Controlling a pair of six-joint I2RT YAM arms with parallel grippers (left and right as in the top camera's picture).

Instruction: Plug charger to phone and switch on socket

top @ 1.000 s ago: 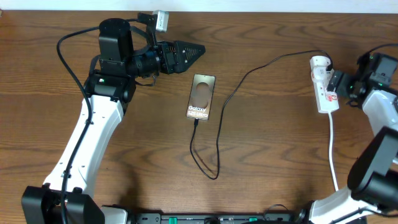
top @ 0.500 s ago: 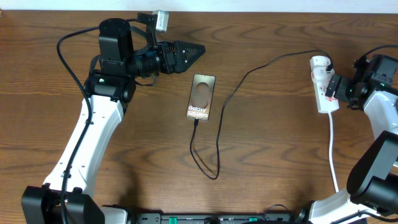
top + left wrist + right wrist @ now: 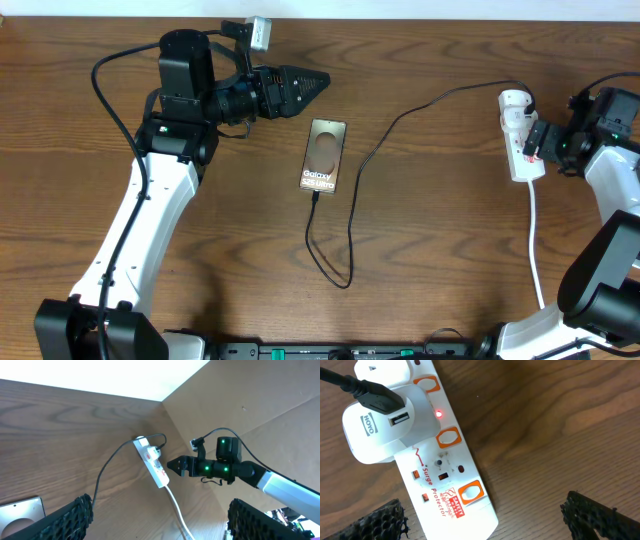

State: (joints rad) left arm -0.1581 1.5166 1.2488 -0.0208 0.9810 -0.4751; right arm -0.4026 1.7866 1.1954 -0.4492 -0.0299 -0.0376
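At the right of the table (image 3: 430, 250), the socket (image 3: 519, 150) lies beside the right claw (image 3: 538, 141) — wide open, seemingly empty.

Dark brown wood-grain surface (image 3: 450, 250). Pale strip (image 3: 400, 8) along far edge, possibly wall. Plain tan panel (image 3: 260, 405) beside surface, left wrist view.

A brown wooden desk (image 3: 450, 250) carries the phone (image 3: 324, 155) lying flat near the middle. The charger (image 3: 351, 230) loops from the phone's near edge to the socket (image 3: 520, 140) at right, which trails a white cord (image 3: 535, 245).
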